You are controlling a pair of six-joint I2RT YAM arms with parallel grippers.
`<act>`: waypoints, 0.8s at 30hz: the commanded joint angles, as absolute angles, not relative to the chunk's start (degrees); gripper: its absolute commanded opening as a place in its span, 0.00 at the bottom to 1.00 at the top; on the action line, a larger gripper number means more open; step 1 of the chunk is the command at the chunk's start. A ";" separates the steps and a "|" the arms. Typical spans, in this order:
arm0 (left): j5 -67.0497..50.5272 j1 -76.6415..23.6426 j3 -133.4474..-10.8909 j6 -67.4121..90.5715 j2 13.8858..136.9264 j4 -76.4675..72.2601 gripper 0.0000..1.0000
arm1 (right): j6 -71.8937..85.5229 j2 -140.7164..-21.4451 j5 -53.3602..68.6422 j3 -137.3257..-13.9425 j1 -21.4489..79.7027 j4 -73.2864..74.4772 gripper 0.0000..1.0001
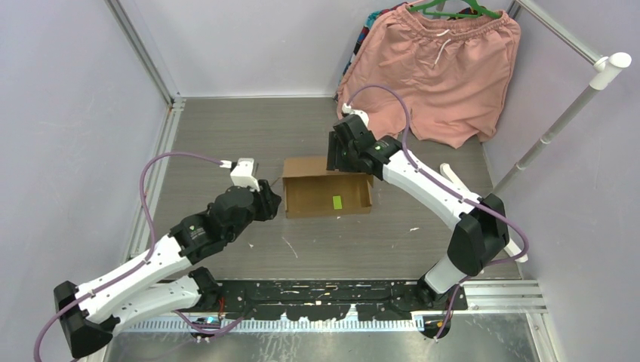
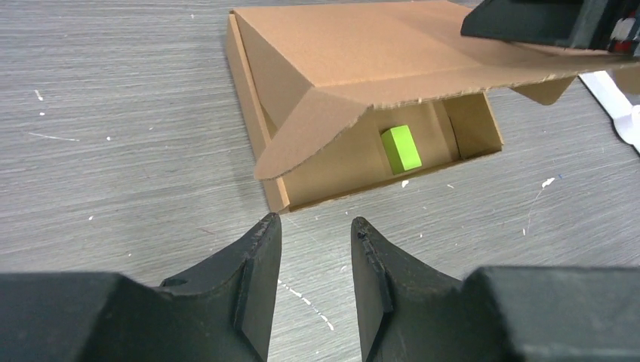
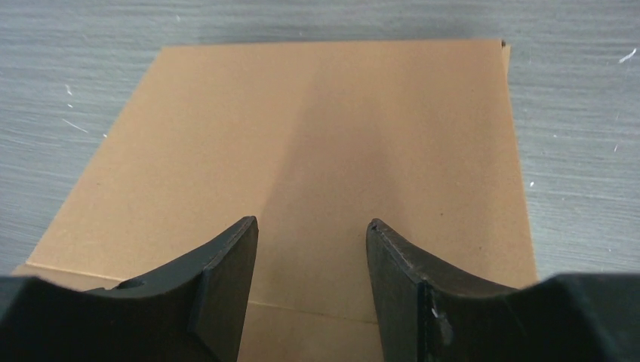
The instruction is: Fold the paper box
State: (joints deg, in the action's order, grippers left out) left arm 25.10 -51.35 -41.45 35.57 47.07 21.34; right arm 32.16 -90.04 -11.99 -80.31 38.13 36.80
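The paper box (image 1: 326, 197) sits just ahead of my left gripper (image 2: 315, 221) — lid (image 3: 324, 128) half raised, a green block (image 2: 400, 148) inside. That gripper is released, empty; my right gripper (image 3: 312, 222) — jaws spread too — hangs over the lid.

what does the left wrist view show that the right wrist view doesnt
Only the left wrist view: the inside of the paper box, a green block lying in it, a side flap folded inward under the raised lid, and the left gripper, open and short of the box.
Only the right wrist view: both jaws of the right gripper, open, over the lid's plain flat face, which hides the interior.
Both: brown cardboard of the same box on the grey table, and each gripper holding nothing.
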 commanded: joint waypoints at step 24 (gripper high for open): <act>24.56 -51.35 -49.29 36.34 51.01 24.55 0.43 | 33.37 -84.85 -9.05 -62.04 39.23 28.40 0.59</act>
